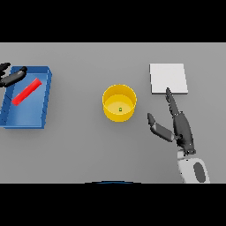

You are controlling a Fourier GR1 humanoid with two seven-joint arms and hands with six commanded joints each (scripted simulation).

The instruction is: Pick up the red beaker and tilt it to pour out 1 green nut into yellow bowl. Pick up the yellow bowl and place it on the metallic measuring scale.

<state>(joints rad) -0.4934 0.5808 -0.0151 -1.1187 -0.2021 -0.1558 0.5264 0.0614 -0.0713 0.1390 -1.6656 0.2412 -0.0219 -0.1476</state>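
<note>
The yellow bowl [119,102] stands upright at the table's middle with one small green nut [120,109] on its floor. The red beaker [26,91] lies on its side inside the blue tray [46,100] at the far left. My left hand [11,77] shows at the left edge, just above the tray's upper corner, apart from the beaker, its fingers partly curled. My right hand [177,123] rests to the right of the bowl, open, fingers stretched toward the metallic scale [168,78] and thumb spread toward the bowl. It touches neither.
The scale is a flat pale square plate at the back right. The blue tray has raised walls around the beaker. Bare grey table lies between tray, bowl and scale.
</note>
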